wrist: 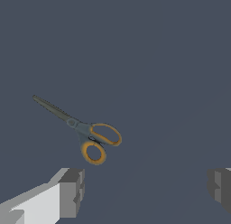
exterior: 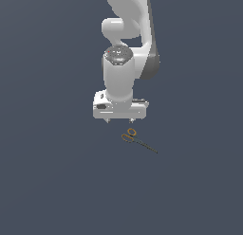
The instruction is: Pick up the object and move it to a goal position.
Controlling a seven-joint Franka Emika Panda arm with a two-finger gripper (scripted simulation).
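One pair of scissors (exterior: 137, 140) lies flat on the plain dark floor (exterior: 52, 182), just below the middle of the exterior frame. Its two orange loop handles point toward the upper left of that frame, and the thin dark blades run toward the lower right, shut together. The gripper (exterior: 119, 120) hangs just above and a little to the exterior view's left of the handles, apart from them. In the wrist view the scissors (wrist: 83, 130) show ahead of the two grey fingertips (wrist: 72, 191), which stand spread wide with nothing between them.
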